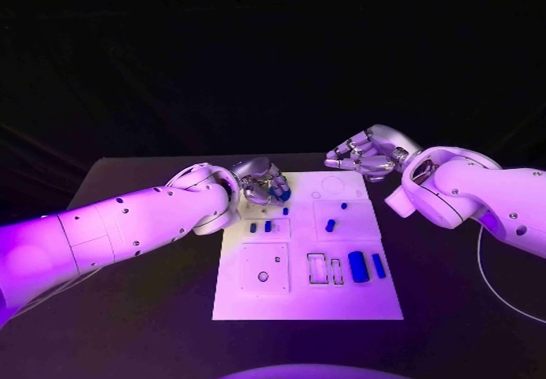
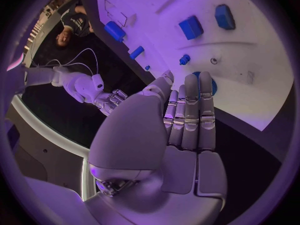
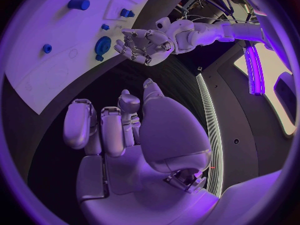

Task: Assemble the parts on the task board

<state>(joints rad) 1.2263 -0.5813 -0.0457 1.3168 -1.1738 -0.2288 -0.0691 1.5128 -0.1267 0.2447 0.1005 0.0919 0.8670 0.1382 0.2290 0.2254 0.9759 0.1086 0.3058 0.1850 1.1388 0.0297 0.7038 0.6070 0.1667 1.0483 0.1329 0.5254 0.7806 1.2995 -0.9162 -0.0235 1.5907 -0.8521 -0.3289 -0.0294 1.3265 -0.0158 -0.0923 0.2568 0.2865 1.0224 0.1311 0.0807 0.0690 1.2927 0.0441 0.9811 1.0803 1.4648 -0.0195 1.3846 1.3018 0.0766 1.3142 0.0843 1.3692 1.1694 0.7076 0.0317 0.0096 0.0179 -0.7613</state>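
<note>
The task board point(image 1: 307, 304), a white plate, lies in the middle of the black table point(image 1: 136, 316), its near edge closest to the camera. Near that edge the board carries outlined recesses and, toward its right side, two long blue parts point(image 1: 358, 267) lying side by side. Further back stand five smaller blue parts: two point(image 1: 259, 227) close together left of centre, one point(image 1: 330, 226) right of centre, a tiny one point(image 1: 286, 211) just beyond the pair, and another just beyond the one right of centre. A round blue disc point(image 2: 210, 85) sits at the far left corner of the board.

The left hand point(image 1: 262, 186) reaches over that far left corner, palm turned down, its fingers point(image 2: 190, 107) straight and held close together over the disc; whether they touch it cannot be told. It grips nothing that can be seen.

The right hand point(image 1: 366, 155) hangs beyond the board's far right corner, above the table and apart from the board. Its fingers point(image 3: 103, 127) are curled loosely inward with gaps between them, holding nothing.
</note>
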